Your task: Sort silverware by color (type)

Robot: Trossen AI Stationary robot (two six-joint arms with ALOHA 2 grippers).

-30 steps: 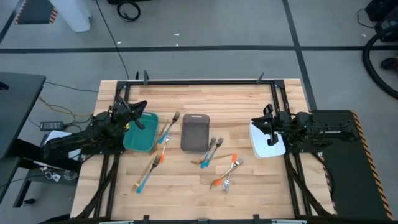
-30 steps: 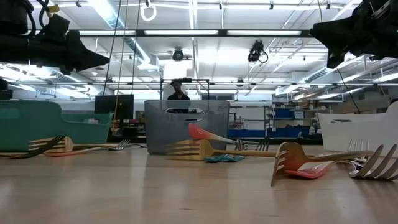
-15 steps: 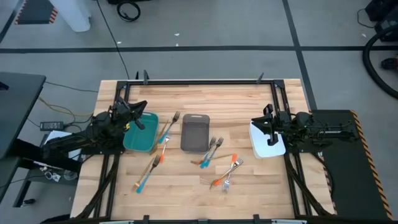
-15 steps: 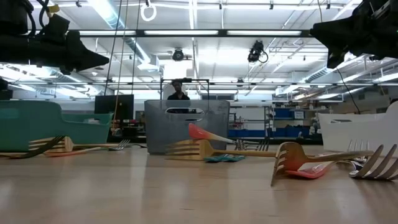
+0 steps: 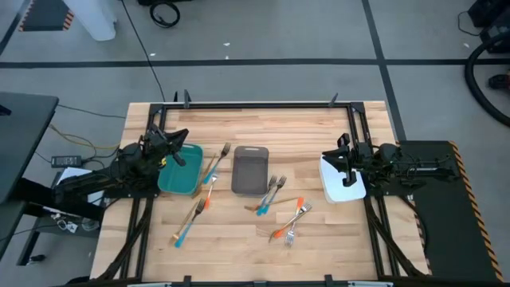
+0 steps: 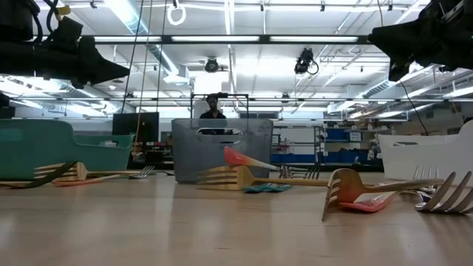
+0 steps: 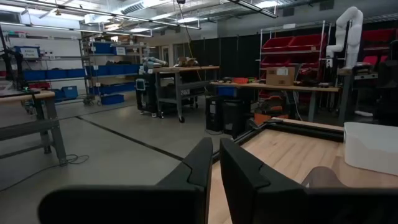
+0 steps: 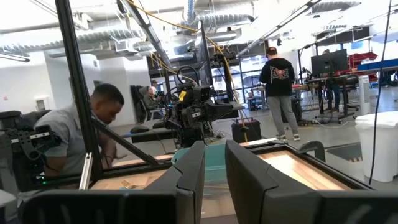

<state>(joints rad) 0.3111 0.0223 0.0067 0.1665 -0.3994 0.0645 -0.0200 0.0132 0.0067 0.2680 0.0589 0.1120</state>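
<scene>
Several pieces of silverware lie flat on the wooden table: three forks (image 5: 215, 164) between the teal tray (image 5: 178, 177) and the grey tray (image 5: 249, 170), two (image 5: 190, 221) near the front left, a cluster (image 5: 271, 194) beside the grey tray, and others (image 5: 291, 222) toward the front. Handles are blue, orange or gold. My left gripper (image 5: 182, 158) hovers over the teal tray with a narrow gap (image 7: 216, 155) between its fingers, holding nothing. My right gripper (image 5: 331, 158) hovers over the white tray (image 5: 344, 185), slightly open (image 8: 214, 163) and holding nothing.
A black frame (image 5: 255, 104) runs along the table's far edge and sides. The three trays stand in a row across the table's middle. Bare wood lies along the near edge (image 5: 239, 259) and behind the trays. People stand in the room beyond (image 8: 280, 93).
</scene>
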